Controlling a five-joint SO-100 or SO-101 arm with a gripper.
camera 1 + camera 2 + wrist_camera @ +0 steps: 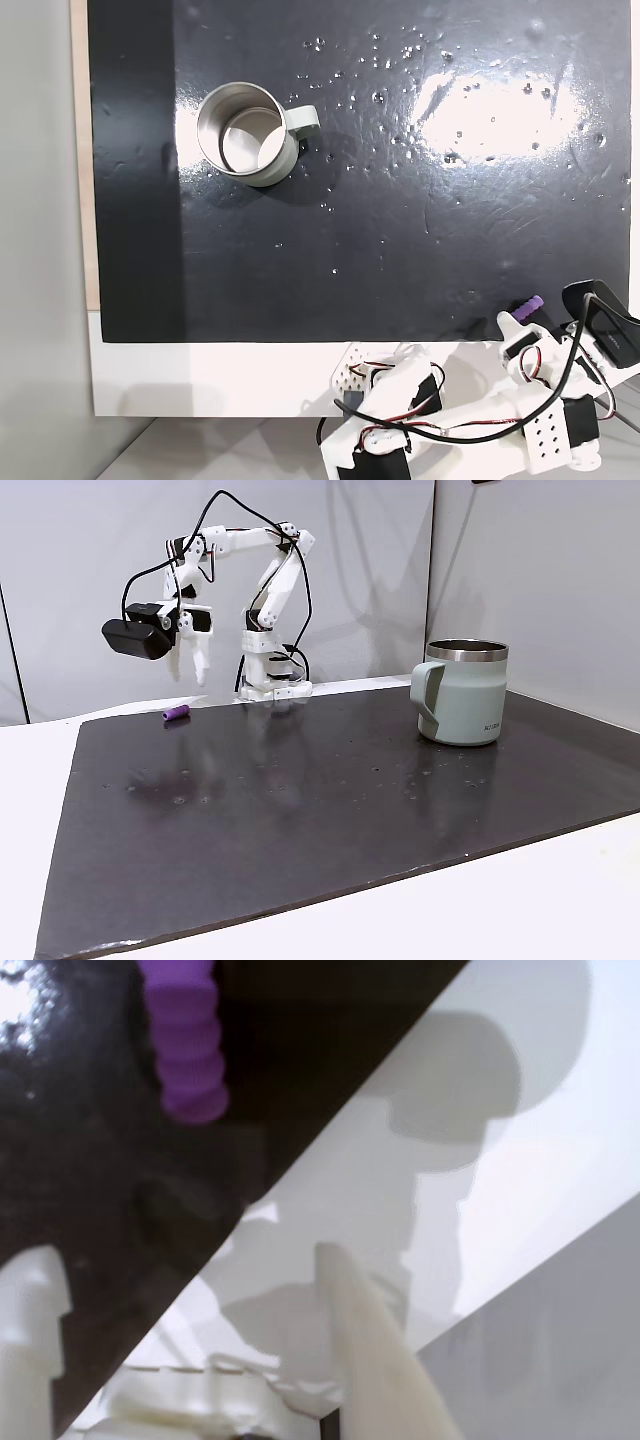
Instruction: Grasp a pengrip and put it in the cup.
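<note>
One lilac ribbed rubber pengrip [176,713] lies ungrasped on the black mat beneath the open, empty tool [190,670]; approach stage, descent and closing due next.

Pengrip [176,713] on mat edge, cup [462,693] seemingly far right

Overhead, low front, close wrist cameras.

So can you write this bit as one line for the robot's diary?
stage: reaching | hand: open, empty, above pengrip | pengrip: lying near mat edge | cup: upright, far off
</note>
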